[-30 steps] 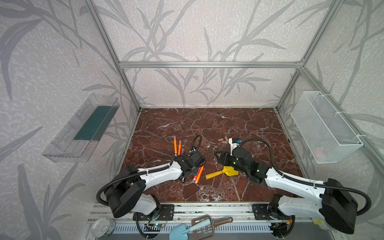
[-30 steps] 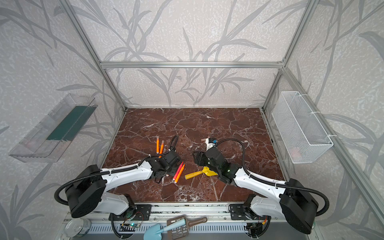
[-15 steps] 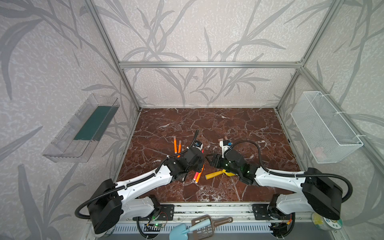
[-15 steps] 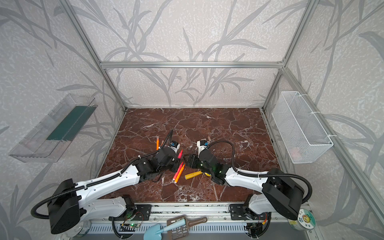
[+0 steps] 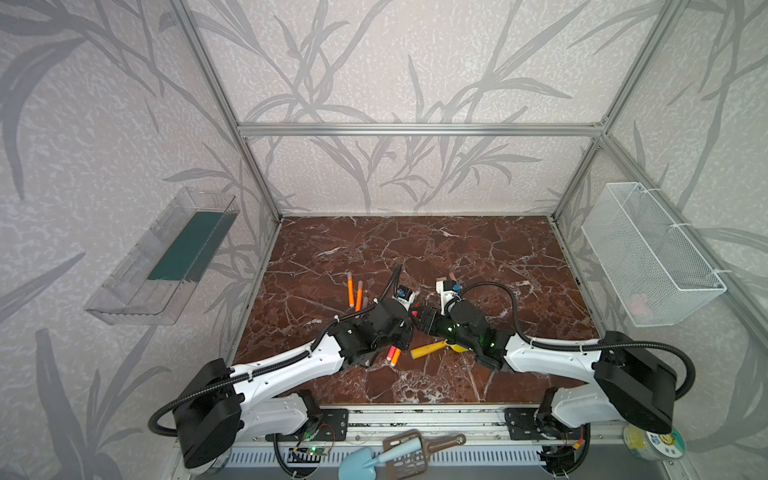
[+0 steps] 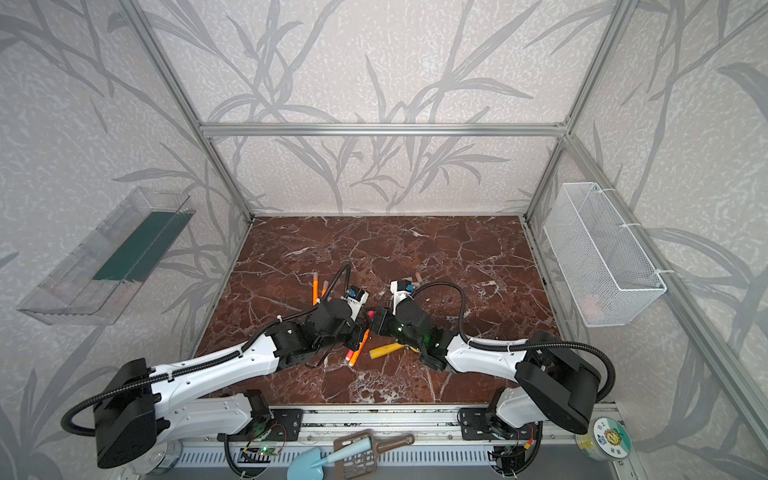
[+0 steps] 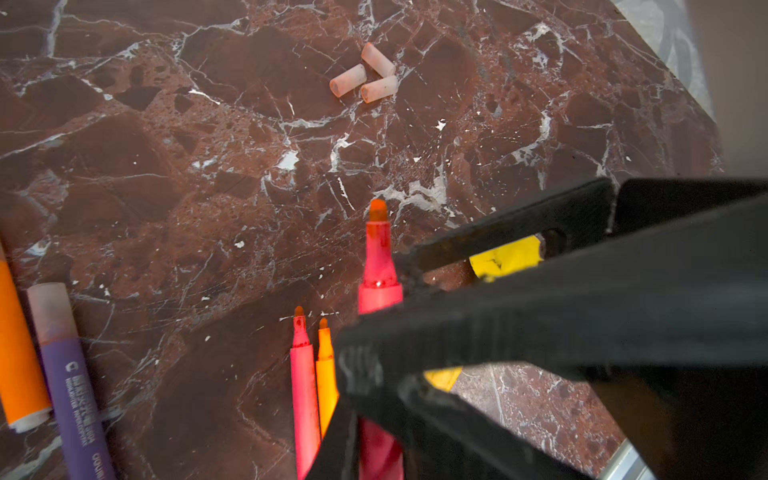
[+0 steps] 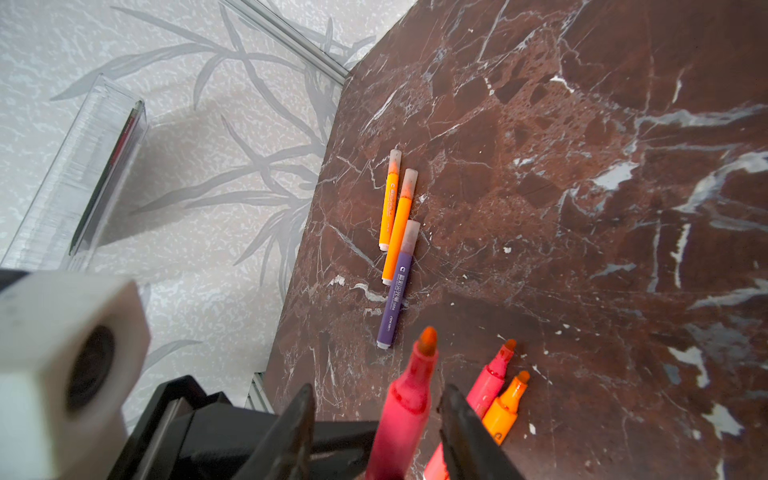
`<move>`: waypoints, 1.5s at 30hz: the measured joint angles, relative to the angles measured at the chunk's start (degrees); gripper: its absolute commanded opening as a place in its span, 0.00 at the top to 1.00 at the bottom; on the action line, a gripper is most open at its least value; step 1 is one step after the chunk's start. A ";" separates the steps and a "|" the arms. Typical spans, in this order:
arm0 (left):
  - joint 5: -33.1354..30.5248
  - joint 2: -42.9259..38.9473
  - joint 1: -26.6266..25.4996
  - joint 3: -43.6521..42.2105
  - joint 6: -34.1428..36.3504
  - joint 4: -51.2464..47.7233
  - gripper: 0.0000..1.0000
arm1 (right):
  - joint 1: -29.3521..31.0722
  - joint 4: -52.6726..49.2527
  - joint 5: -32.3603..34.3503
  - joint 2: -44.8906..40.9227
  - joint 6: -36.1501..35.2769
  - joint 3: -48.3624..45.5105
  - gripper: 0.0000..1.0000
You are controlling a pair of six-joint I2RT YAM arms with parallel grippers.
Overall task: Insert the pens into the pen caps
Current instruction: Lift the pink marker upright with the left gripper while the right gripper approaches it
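**Pen gripped at mid-table, second gripper straddling it**

Left gripper [image 5: 410, 323] is pressed tight on a pinkish-red pen [image 7: 378, 266], holding it off the table [image 5: 457, 257] near the middle, with its bare tip uncapped. Right gripper [image 8: 380, 388] meets it head-on. Its jaws are spread to either side of the same pen's barrel, with a clear gap on one side and only a thin one on the other.

On the table below, a second pinkish-red pen [image 7: 303, 386] and an uncapped orange pen [image 7: 326, 374] lie side by side, touching. A yellow toy shovel [image 5: 428, 349] lies just beside them, partly under the right arm.

Nearer the left wall, two capped orange pens [image 8: 399, 224] and a capped purple pen [image 8: 397, 291] lie close together. Three loose pen caps [image 7: 348, 80] sit in a tight cluster, well apart from every pen, just beyond the right wrist.
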 measured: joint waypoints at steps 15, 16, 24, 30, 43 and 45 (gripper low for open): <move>0.35 -1.53 -0.94 -1.60 0.42 2.47 0.82 | 0.26 1.40 0.50 1.49 2.60 -0.20 0.91; 0.39 -1.53 -0.96 -1.77 0.48 2.71 0.81 | 0.26 1.55 0.50 1.49 2.67 -0.31 0.92; 1.03 -1.53 -1.11 -4.22 0.81 5.92 0.70 | 0.35 5.53 0.68 1.40 4.66 -4.85 0.95; 1.92 -1.51 -1.36 -5.60 0.92 8.50 0.64 | 0.90 8.98 0.81 1.42 5.95 -6.16 0.97; 2.54 -0.39 -1.73 -7.23 1.66 12.57 0.69 | 1.03 16.81 0.50 3.30 7.76 -7.45 1.00; 2.38 -0.33 -1.73 -7.32 1.77 12.66 0.69 | 1.18 17.81 0.35 3.37 8.17 -7.52 1.00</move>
